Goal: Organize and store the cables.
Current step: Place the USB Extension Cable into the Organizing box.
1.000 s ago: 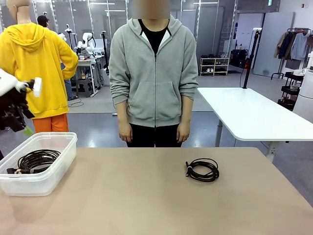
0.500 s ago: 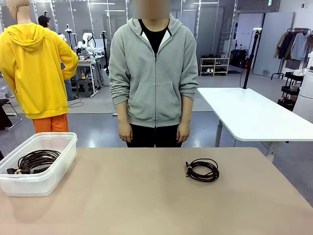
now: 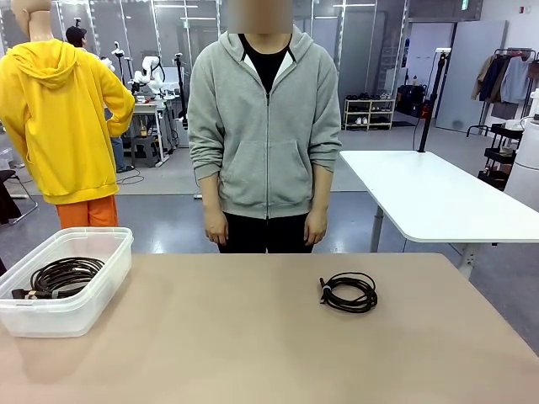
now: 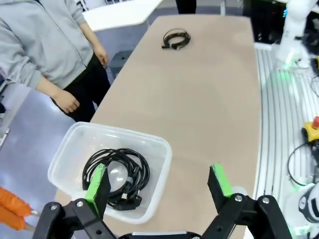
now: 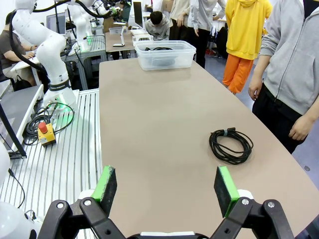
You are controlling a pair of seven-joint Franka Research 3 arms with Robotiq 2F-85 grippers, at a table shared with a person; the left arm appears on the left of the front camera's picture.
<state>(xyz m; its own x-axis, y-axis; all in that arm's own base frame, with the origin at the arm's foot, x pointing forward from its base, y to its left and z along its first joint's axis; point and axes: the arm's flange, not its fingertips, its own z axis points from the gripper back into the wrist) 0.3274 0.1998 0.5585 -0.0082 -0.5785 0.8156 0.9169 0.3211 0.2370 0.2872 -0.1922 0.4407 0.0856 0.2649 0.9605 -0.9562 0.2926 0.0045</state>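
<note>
Left arm has pulled away from above the bin [image 3: 114,252] since a second ago; both coils lie as they did.

- Seen from the wrist, the left gripper [image 4: 158,172] has its fingers spread wide with nothing between them. It hangs high, clear of the bin.
- One cable coil [image 4: 117,174] lies flat inside the bin, plug ends toward the wall nearest the camera.
- Bin: clear plastic, on the tan worktop [image 4: 214,99] at the robot's left end.
- At the end of the worktop away from the bin, the right gripper [image 5: 165,179] also has its fingers spread and holds nothing.
- A second cable coil [image 5: 231,146] lies flat on the bare worktop, well apart from the bin, toward the robot's right. It has a small band on its bin-ward side.
- A person in a grey hoodie [image 3: 265,126] stands at the far edge, between the bin and the second cable coil. Both hands are down and touch nothing.
</note>
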